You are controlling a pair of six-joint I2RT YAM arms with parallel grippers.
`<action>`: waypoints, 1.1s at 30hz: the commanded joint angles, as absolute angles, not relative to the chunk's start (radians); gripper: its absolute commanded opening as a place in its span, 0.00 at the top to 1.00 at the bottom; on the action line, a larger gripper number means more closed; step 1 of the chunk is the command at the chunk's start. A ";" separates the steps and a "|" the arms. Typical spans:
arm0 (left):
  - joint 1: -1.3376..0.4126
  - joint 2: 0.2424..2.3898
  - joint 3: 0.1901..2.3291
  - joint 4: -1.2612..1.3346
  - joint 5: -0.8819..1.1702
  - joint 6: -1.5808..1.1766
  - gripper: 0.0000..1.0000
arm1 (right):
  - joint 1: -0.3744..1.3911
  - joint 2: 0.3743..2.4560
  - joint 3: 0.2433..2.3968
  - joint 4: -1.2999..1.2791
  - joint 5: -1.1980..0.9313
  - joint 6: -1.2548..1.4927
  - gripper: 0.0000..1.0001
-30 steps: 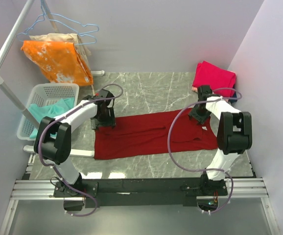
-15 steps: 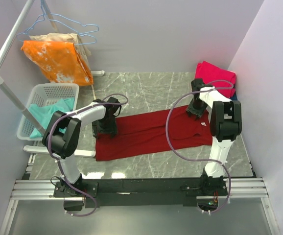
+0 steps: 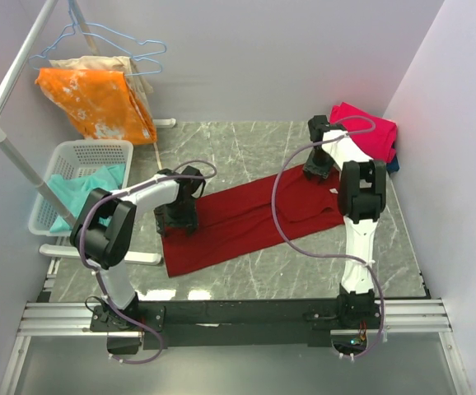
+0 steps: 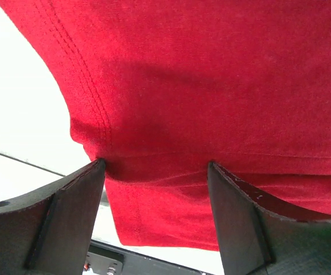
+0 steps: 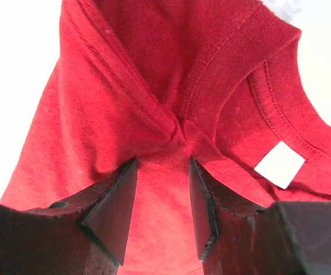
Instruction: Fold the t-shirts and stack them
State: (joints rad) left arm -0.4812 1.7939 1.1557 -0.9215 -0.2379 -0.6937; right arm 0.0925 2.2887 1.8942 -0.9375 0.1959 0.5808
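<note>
Maroon t-shirt (image 3: pixel 250 220) lies diagonally mid-frame on the table (image 3: pixel 246 148); left pincer (image 3: pixel 178 220) grips its lower-left hem, right pincer (image 3: pixel 316 171) pinches its upper-right collar.

Top camera high behind arms, looks down at whole table (image 3: pixel 246 148). Wrist cameras sit very close, peeking past own fingers (image 4: pixel 68 212) at cloth. All three see dark red t-shirt (image 3: pixel 246 222).
</note>
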 commanded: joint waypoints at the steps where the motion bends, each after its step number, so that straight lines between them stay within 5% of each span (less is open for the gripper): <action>1: -0.514 1.795 1.104 -0.980 -0.216 -0.715 0.22 | 0.106 2.347 2.005 -0.977 0.207 0.575 0.52; 14: -0.667 1.789 1.066 -1.008 -0.112 -0.664 0.22 | 0.106 2.470 2.244 -0.985 0.097 0.577 0.55; 26: -0.828 1.758 1.086 -1.026 -0.044 -0.649 0.23 | 0.107 2.433 2.253 -0.842 -0.097 0.557 0.66; 33: -0.830 1.695 1.425 -1.109 -0.204 -0.657 0.22 | 0.095 2.122 2.096 -0.718 -0.031 0.578 0.52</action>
